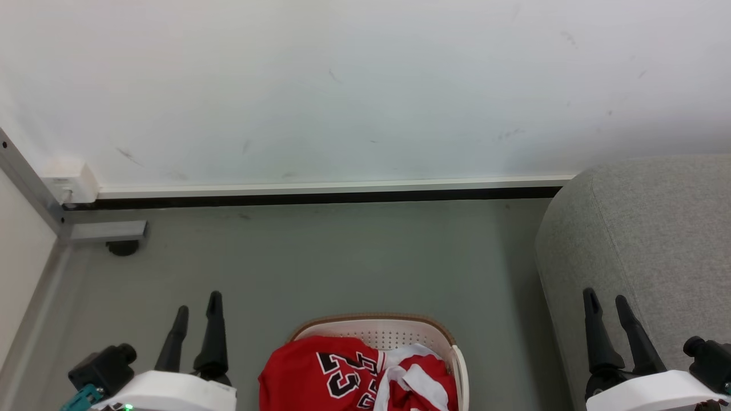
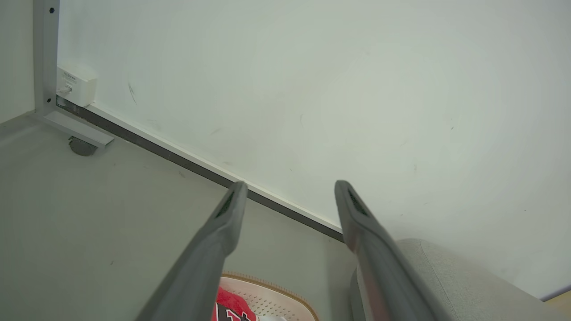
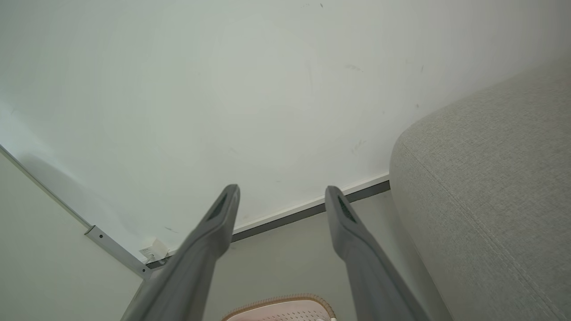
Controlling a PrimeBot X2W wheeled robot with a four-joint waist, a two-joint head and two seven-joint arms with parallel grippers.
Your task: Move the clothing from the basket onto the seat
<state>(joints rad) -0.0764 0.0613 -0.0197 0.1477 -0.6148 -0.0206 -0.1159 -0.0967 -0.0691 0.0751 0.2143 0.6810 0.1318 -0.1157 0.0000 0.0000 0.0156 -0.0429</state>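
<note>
One heap of clothing: in basket; best to pinch a high fold.
Left end effector: spread, empty.
Right end effector: spread, empty, beside seat.

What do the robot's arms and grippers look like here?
The left gripper and right gripper each have two long, tapered black fingers on a white wrist shell with a black knob outboard. The left wrist also shows a teal part and a small green light.

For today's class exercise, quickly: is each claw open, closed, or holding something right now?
Left claw: open, holding nothing.
Right claw: open, holding nothing.
</note>
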